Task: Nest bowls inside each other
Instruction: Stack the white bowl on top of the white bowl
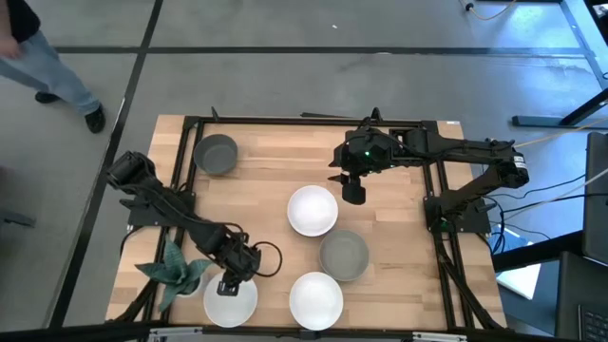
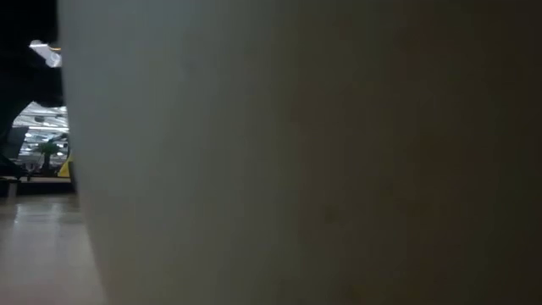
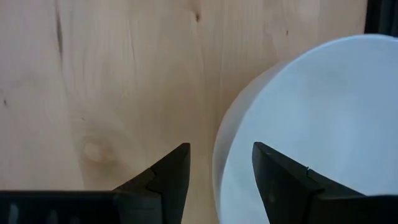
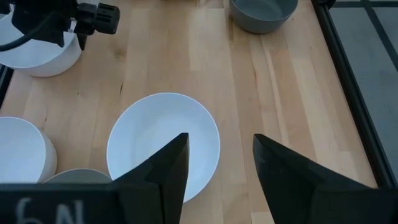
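L gripper [image 3: 221, 171], fingers apart, is being straddled over the rim of the near-left white bowl [image 1: 231, 302]. R gripper [image 4: 217, 165], also apart, is hovering over the table beside the centre bowl [image 4: 163, 144]. Bowls prob. stiff, smooth, slippery; rim pinch is being favoured.

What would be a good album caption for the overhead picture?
Left gripper open over a white bowl's rim; right gripper open above the table beside another white bowl.

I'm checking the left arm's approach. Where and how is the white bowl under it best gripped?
Probably by its rim, from above. The white bowl sits upright and open, and its thin wall suits a pinch. In the left wrist view the left gripper is open with its fingers straddling the near rim, one inside and one outside.
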Action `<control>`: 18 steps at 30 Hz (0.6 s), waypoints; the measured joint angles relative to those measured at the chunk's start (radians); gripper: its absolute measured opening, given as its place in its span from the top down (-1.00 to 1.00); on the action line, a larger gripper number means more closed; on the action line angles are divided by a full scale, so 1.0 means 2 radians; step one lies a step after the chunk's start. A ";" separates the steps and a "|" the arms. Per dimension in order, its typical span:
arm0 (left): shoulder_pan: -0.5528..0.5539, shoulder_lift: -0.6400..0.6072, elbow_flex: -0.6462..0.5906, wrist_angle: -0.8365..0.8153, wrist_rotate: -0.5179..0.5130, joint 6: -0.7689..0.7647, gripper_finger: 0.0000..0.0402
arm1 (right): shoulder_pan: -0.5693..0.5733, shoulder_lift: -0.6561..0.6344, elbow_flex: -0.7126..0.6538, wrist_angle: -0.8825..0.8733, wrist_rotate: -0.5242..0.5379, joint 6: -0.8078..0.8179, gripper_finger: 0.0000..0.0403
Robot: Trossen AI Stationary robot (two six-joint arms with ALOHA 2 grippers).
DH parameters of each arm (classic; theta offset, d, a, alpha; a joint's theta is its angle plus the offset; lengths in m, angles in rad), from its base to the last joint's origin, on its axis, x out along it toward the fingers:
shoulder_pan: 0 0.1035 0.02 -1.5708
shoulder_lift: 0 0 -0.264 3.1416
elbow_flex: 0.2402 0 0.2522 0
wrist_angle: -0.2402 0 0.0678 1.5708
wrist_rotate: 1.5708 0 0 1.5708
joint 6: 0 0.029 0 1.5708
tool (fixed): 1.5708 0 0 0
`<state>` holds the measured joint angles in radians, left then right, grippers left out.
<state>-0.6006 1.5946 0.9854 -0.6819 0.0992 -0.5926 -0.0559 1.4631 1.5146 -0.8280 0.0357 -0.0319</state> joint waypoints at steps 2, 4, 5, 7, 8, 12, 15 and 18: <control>-0.002 0.003 0.000 0.001 0.000 0.000 0.18 | 0.000 0.000 0.000 0.000 0.000 0.000 0.11; -0.002 0.008 0.000 0.001 0.000 -0.002 0.22 | 0.000 0.000 0.000 0.000 0.000 0.000 0.11; -0.001 0.010 0.000 0.001 0.000 -0.002 0.25 | 0.000 0.000 0.000 0.000 0.000 0.000 0.11; 0.002 0.012 0.000 0.002 0.000 -0.002 0.35 | 0.000 0.000 0.000 0.000 0.000 0.000 0.11; 0.003 0.014 0.000 0.001 0.000 -0.002 0.42 | 0.000 0.000 0.000 0.000 0.000 0.000 0.11; 0.016 0.015 0.000 0.001 0.000 -0.003 0.74 | 0.000 0.000 0.000 0.000 0.000 -0.001 0.11; 0.030 0.015 0.000 0.001 -0.001 -0.004 0.95 | 0.000 0.000 0.000 -0.003 0.000 -0.003 0.11; 0.045 0.015 -0.001 0.003 -0.013 -0.002 0.96 | 0.000 0.000 0.000 -0.006 0.000 -0.012 0.11</control>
<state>-0.5104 1.6241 0.9843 -0.6765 0.0729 -0.5972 -0.0559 1.4631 1.5139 -0.8394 0.0356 -0.0553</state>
